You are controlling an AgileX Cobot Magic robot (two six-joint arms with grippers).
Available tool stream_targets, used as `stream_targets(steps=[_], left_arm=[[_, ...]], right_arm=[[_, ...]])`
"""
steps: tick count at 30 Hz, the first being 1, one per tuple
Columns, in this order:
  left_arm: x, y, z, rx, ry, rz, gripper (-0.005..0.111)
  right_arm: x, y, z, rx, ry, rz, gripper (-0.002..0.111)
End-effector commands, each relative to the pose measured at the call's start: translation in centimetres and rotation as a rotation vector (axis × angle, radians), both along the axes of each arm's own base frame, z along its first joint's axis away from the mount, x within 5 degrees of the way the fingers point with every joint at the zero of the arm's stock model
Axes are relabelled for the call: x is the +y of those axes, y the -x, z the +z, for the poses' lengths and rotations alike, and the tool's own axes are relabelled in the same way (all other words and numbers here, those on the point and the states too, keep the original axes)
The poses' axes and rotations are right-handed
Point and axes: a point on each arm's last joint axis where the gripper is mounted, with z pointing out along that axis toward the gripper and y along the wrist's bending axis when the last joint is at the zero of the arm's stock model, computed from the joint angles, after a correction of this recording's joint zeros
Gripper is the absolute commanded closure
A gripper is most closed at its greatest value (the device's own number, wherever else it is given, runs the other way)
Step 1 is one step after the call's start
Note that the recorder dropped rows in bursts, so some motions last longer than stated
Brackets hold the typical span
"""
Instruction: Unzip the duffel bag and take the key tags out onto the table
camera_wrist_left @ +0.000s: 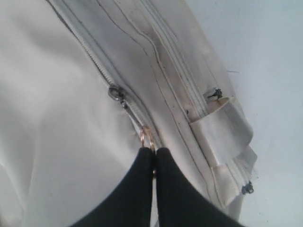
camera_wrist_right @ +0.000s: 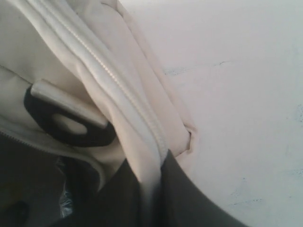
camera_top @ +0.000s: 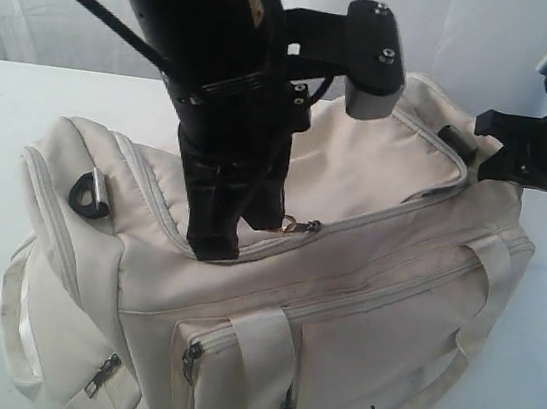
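The cream duffel bag (camera_top: 346, 265) lies across the white table (camera_top: 4, 109). My left gripper (camera_wrist_left: 154, 152) is shut on the brass ring pull (camera_wrist_left: 146, 137) of the top zipper, whose slider (camera_wrist_left: 115, 92) sits just beyond it on the partly open zip. In the exterior view that gripper (camera_top: 219, 248) stands on the bag's top near its middle. My right gripper (camera_wrist_right: 158, 161) is shut on the bag's zippered edge fabric (camera_wrist_right: 142, 137) at the right end, beside a black D-ring (camera_wrist_right: 71, 125); from outside it (camera_top: 496, 163) shows at the bag's far right corner. The key tags are hidden.
Strap handles (camera_top: 262, 364) and front pocket zippers (camera_top: 193, 352) face the camera. Another black D-ring (camera_top: 90, 193) sits on the bag's left end. White table (camera_wrist_right: 246, 85) spreads beyond the bag's right end. A pale curtain backs the scene.
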Motion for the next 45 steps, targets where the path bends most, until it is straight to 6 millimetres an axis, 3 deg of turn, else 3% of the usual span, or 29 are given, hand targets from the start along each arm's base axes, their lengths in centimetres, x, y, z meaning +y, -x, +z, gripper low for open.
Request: stream_targets(steps=[1,19,26,29,31,32,34,37,40,42,45], left_arm=[[2.0,2.0,1.0,0.063,-0.027,0.005,0.107],[7.0,3.7,-0.7,0.002,-0.163,0.185,0.107],[7.5,4.3,-0.6,0.013,-0.15,0.189,0.107],[7.3,4.6,-0.6,0.046,-0.127,0.178,0.107],[7.2,4.8,-0.6,0.062,-0.117,0.166,0.107],[7.0,4.7,-0.5,0.054,-0.095,0.161,0.107],[6.7,4.6,-0.5,0.048,-0.065,0.161,0.107],[6.5,4.6,-0.4,0.052,-0.042,0.16,0.107],[6.4,4.5,-0.4,0.043,-0.029,0.161,0.107],[6.3,4.5,-0.3,0.037,-0.018,0.161,0.107],[6.1,4.5,-0.2,0.038,0.015,0.161,0.107]], right_arm=[[-1.1,-0.5,0.2,-0.053,0.031,-0.049,0.108],[-1.1,-0.5,0.2,-0.053,0.031,-0.049,0.108],[-1.0,-0.5,0.2,-0.045,0.023,-0.05,0.108],[-0.9,-0.1,0.8,-0.041,0.006,-0.04,0.096],[-0.8,0.3,1.9,-0.063,0.002,-0.031,0.078],[-0.8,0.9,3.0,-0.087,0.001,-0.02,0.057],[-0.8,1.7,4.7,-0.131,0.005,-0.015,0.038],[-0.7,2.8,6.5,-0.168,0.006,0.0,0.037],[0.3,5.3,8.5,-0.135,-0.026,0.122,0.037],[1.6,7.2,9.7,-0.144,-0.049,0.281,0.037],[4.6,11.0,11.8,-0.252,-0.034,0.677,0.044]])
